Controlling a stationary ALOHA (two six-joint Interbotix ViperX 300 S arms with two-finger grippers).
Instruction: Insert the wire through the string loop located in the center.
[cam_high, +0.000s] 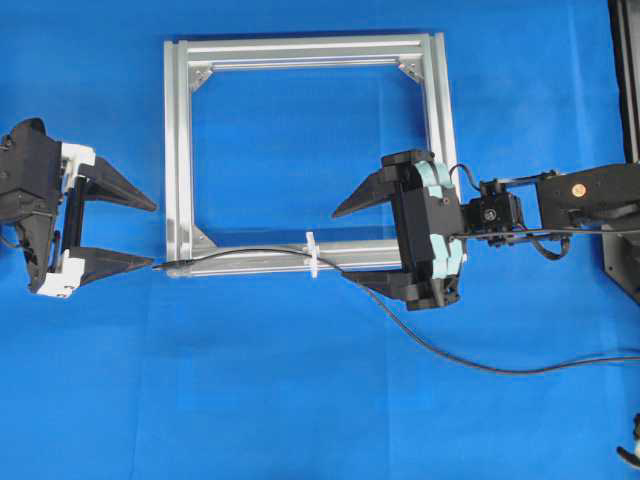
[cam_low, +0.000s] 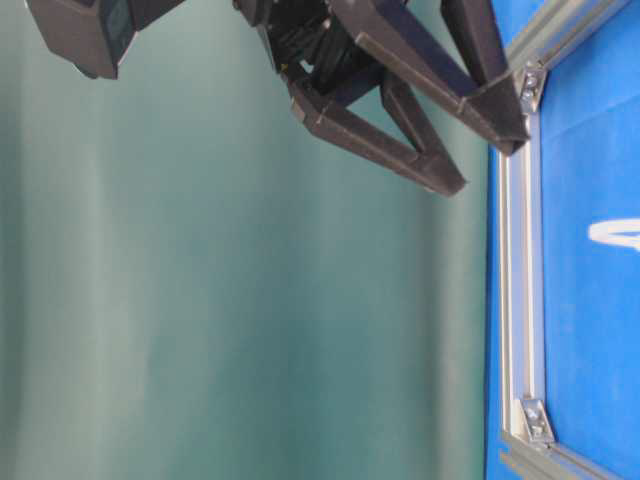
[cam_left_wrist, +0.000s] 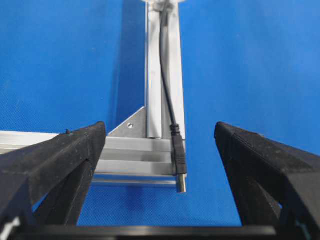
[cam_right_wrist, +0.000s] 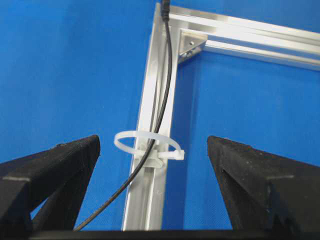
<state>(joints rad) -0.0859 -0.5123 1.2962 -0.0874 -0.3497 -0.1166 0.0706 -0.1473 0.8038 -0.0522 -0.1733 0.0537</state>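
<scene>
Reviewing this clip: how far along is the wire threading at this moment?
Threading looks done: the wire passes through the string loop and runs along the frame bar, its plug tip lying at the frame's corner. Nothing is in hand: the left gripper and right gripper are both open and empty, apart from the wire. At most, pulling the arms away seems to remain.

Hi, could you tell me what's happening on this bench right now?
Two robot arms face an aluminium frame on a blue table. The wire already runs through the string loop on the frame's near bar, its plug tip lying at the frame's corner in front of the left tool. Both that tool and the right tool are open and hold nothing; neither touches the wire.
</scene>
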